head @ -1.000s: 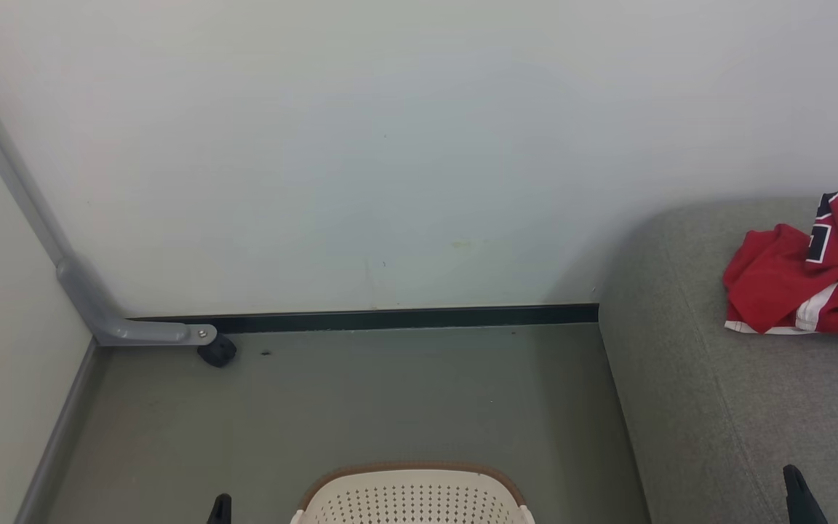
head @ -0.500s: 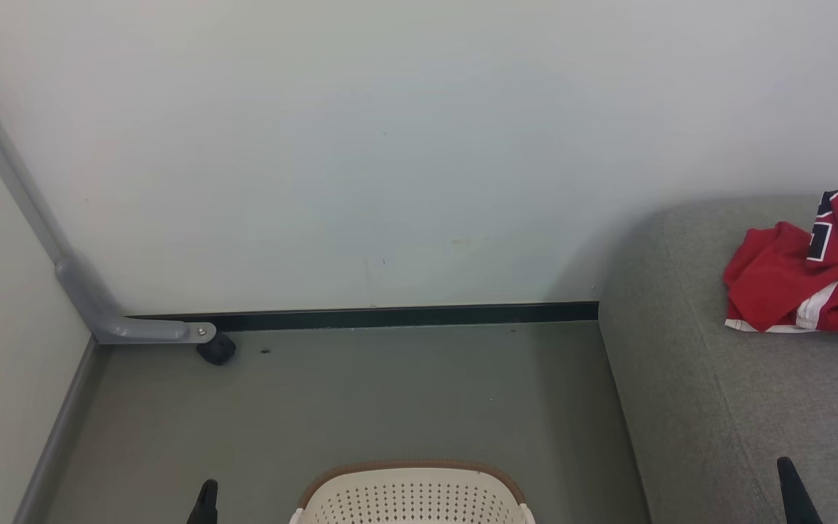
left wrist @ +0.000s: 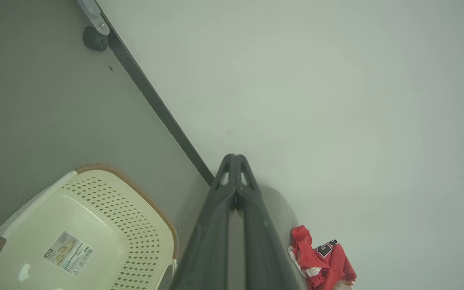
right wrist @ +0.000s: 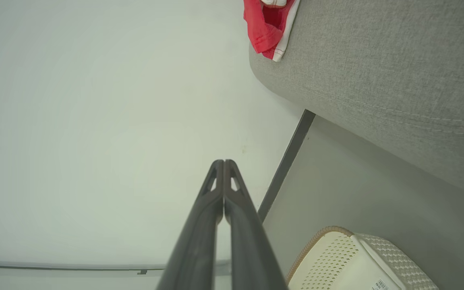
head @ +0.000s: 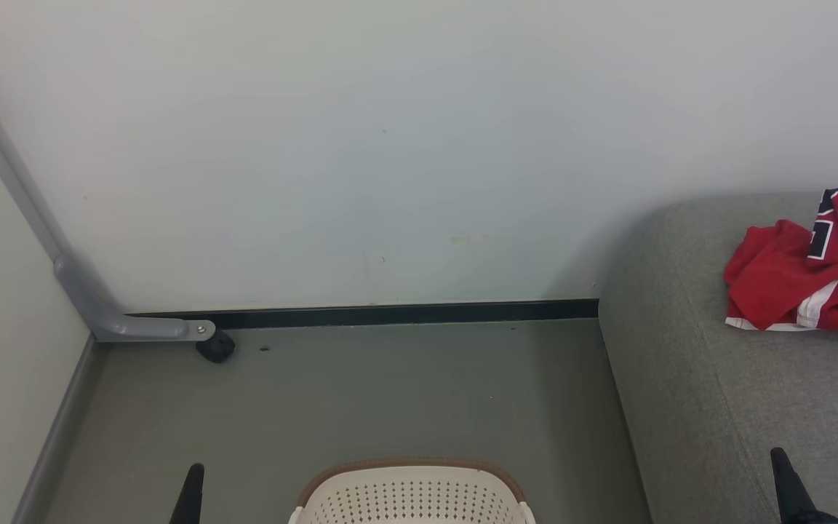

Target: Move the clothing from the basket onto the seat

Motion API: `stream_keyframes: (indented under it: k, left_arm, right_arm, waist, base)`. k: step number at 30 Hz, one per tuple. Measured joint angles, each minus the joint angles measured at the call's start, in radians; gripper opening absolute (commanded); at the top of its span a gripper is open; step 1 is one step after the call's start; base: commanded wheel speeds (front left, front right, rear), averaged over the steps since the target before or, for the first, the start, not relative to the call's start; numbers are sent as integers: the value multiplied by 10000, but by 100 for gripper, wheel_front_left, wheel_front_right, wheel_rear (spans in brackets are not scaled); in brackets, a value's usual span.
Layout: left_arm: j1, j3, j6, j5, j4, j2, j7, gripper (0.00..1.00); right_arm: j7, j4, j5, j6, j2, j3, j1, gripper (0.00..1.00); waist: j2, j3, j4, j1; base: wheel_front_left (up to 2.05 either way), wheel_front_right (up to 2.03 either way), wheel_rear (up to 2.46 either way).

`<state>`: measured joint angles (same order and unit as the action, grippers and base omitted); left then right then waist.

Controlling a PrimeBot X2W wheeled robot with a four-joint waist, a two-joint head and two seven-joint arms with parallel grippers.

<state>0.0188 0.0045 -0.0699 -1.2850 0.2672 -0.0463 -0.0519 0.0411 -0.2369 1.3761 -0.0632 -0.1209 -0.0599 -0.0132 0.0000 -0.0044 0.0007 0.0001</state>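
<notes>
Sparse indoor mock-up of a living-room corner, not a lived-in home: plain white wall (head: 390, 145), dark skirting strip (head: 390, 315), grey-green floor (head: 390, 393), grey sofa seat (head: 717, 422) bearing red clothing (head: 783, 284), laundry basket (head: 412, 498), metal frame leg (head: 135, 329) on castor (head: 215, 346).

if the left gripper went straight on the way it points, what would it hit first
Probably the pale wall. In the left wrist view the left gripper, fingers closed together, aims at bare wall, with the basket to one side and the seat to the other. Depth is unclear.
</notes>
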Motion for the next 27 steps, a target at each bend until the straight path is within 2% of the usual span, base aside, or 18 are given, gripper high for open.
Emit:
stream_keyframes:
  k: [19,27]
  left_arm:
    - [437,736,-460,-2857,255,48,-539,0]
    - [561,802,-533,-3156,307,63,-566,0]
  right_arm:
    - [646,-593,2056,-466,713,-702,-562,0]
    - [721,-619,2180,-514,780,-757,-658,0]
  waist:
    - [0,61,-7,0]
    - [0,64,-7,0]
  base:
    - [0,0,0]
    - [0,0,0]
